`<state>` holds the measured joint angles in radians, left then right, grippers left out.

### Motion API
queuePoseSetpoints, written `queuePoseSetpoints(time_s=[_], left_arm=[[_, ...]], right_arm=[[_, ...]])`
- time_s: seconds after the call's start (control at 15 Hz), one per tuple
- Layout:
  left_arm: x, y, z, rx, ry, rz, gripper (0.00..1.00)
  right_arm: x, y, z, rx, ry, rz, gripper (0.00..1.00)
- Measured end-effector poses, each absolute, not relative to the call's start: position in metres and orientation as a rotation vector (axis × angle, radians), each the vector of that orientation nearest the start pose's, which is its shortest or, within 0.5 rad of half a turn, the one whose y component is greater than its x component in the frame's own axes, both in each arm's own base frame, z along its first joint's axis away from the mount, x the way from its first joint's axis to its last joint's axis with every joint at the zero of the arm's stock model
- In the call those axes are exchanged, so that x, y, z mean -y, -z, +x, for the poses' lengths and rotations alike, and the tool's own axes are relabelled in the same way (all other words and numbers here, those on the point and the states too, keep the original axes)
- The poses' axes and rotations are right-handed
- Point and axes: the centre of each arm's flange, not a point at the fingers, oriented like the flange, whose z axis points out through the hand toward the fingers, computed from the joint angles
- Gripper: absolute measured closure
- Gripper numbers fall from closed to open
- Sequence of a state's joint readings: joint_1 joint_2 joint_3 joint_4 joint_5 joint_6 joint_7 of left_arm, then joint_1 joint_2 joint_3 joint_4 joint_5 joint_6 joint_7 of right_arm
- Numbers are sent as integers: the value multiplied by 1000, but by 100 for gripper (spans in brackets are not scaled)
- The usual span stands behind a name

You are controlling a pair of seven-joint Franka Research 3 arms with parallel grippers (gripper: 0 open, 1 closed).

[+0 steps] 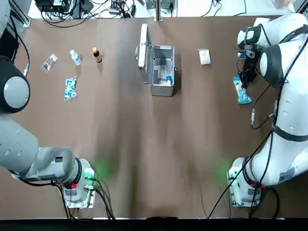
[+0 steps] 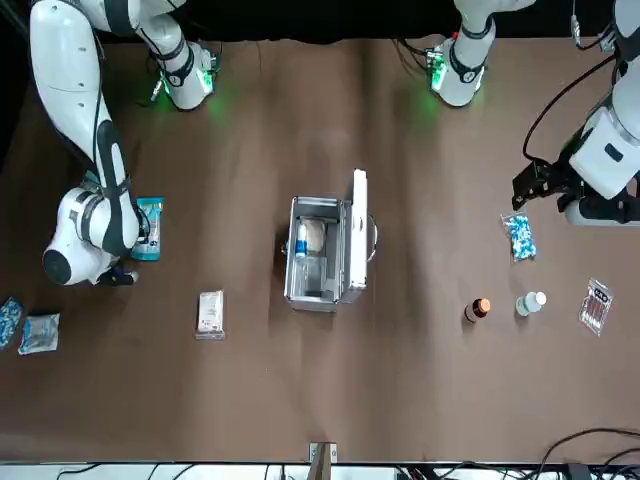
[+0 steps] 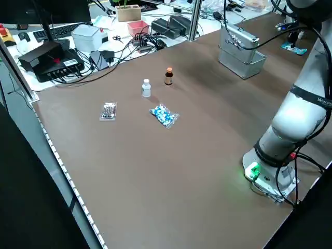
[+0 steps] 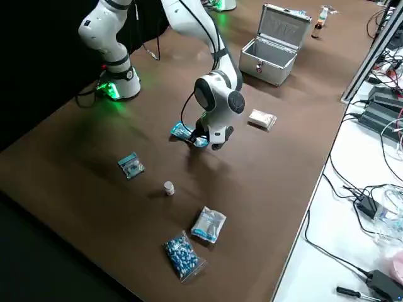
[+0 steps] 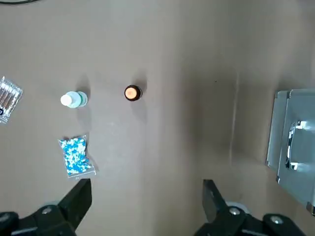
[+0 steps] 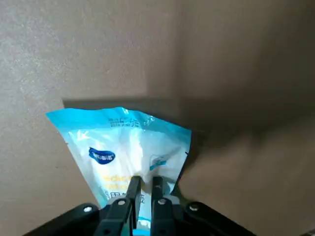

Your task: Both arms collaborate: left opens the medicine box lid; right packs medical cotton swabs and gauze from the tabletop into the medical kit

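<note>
The right gripper (image 6: 143, 189) is down on the swab packet (image 6: 125, 147), its two fingers (image 6: 132, 192) pinched almost together on one end of the packet, so the jaws are closed on it. The packet, light blue and white, lies flat on the brown table (image 1: 144, 144) at the robot's right side, under the bent right arm (image 1: 284, 96); in the top view its other end sticks out below the gripper (image 1: 246, 77) at (image 1: 242, 91), and in the front view it shows beside the wrist (image 2: 148, 215).

The left gripper (image 5: 142, 196) hangs high over the table's left part with its jaws wide open and nothing between them. Below it lie a brown bottle with an orange cap (image 5: 132, 93), a small white bottle (image 5: 74, 100), a bag of blue-speckled pills (image 5: 75, 155) and a clear packet (image 5: 7, 96).

The case (image 1: 162, 72) stands in the middle of the table toward the far edge. Its lid (image 1: 143, 45) is open and upright on the robot's left side of the case, handle (image 2: 373, 235) facing outward. Inside, a white roll (image 2: 312, 236) is visible.

The gauze packet (image 1: 205, 57) lies flat on the table between the case and the right gripper, apart from both.

Near the right edge more small packets (image 4: 189, 242) and a tiny white bottle (image 4: 168, 187) lie on the table.
</note>
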<state>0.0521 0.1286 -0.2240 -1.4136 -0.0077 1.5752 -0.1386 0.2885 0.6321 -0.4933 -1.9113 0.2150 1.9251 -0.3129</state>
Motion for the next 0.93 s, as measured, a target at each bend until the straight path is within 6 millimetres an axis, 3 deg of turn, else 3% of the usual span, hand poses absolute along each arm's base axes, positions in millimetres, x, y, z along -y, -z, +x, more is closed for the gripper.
queuePoseSetpoints(time_s=[0.4,0.8,0.93], left_arm=[[92,-628,587,-47,50,-3182,0],[93,-631,590,-47,99,-3186,0],[94,-632,592,-47,128,-3187,0]], right_arm=[[99,-166,552,-27,-835,-3011,99],[94,-169,556,-12,-835,-3010,99],[80,-181,567,25,-846,-3000,99]])
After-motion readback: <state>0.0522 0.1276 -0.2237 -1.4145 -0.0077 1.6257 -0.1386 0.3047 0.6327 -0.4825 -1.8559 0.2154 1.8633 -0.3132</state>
